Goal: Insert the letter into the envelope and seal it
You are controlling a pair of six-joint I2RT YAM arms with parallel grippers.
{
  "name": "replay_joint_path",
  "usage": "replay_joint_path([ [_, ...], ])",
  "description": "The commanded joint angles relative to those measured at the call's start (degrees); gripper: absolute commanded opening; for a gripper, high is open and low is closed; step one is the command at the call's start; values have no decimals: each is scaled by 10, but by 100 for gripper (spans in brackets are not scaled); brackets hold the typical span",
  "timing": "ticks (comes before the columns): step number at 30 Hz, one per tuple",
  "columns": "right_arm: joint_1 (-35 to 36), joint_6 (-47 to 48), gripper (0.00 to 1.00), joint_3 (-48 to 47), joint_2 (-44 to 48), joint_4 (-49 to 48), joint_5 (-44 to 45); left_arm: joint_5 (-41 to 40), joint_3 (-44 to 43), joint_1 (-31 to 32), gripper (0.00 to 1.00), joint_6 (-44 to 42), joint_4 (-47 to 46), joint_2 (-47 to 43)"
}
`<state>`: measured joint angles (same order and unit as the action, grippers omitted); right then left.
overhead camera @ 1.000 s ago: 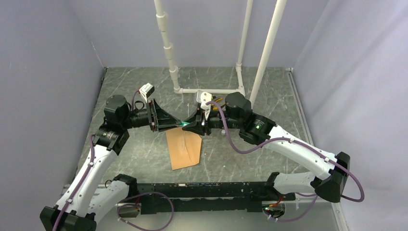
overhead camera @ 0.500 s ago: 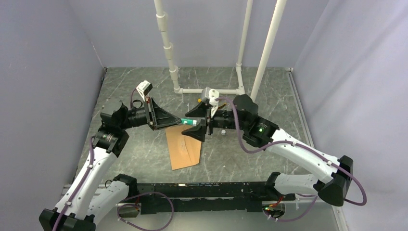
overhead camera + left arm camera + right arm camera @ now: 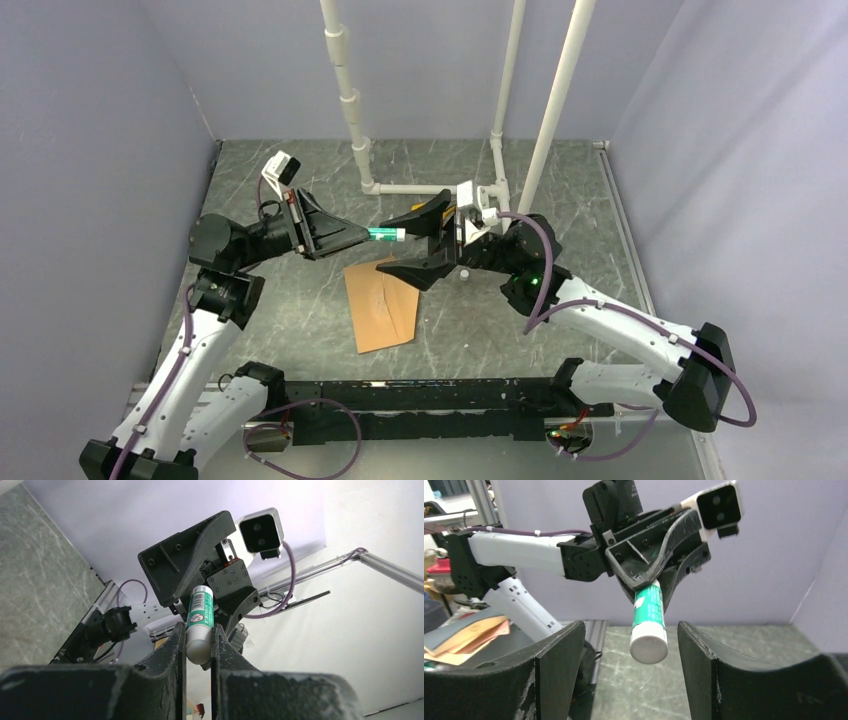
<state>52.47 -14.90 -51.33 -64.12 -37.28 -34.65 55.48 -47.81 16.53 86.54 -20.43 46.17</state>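
Note:
The brown envelope [image 3: 380, 305] lies flat on the table, below and between both arms. No letter shows apart from it. My left gripper [image 3: 368, 236] [image 3: 198, 635] is raised above the table and shut on the white rounded end of a green-and-white glue stick [image 3: 385, 235] [image 3: 200, 620]. The stick points toward my right gripper [image 3: 388, 247] [image 3: 631, 630]. That gripper stands open, its fingers either side of the stick's flat white end [image 3: 650, 647] without touching it.
A white pipe frame [image 3: 440, 188] stands at the back of the marbled table. A small white piece [image 3: 463, 272] lies on the table under the right wrist. Grey walls close in both sides.
The right gripper has opened and let go of the glue stick, while the left gripper has shut on it. Both wrists have lifted.

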Motion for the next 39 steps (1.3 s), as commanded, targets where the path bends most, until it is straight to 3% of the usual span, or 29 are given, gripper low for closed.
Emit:
replay_joint_path([
  [1, 6, 95, 69, -36, -14, -88, -22, -14, -18, 2, 2, 66, -91, 4],
  [5, 6, 134, 61, -47, -30, -109, -38, -18, -23, 3, 2, 92, -117, 9],
  [14, 6, 117, 36, -72, -58, -166, -69, -24, -3, 4, 2, 135, -189, 23],
  [23, 7, 107, 43, -88, -66, -158, -77, -25, -11, 5, 2, 110, -151, 14],
  [39, 18, 136, 37, -120, -84, -102, -100, -31, -7, 7, 2, 120, -170, 10],
])
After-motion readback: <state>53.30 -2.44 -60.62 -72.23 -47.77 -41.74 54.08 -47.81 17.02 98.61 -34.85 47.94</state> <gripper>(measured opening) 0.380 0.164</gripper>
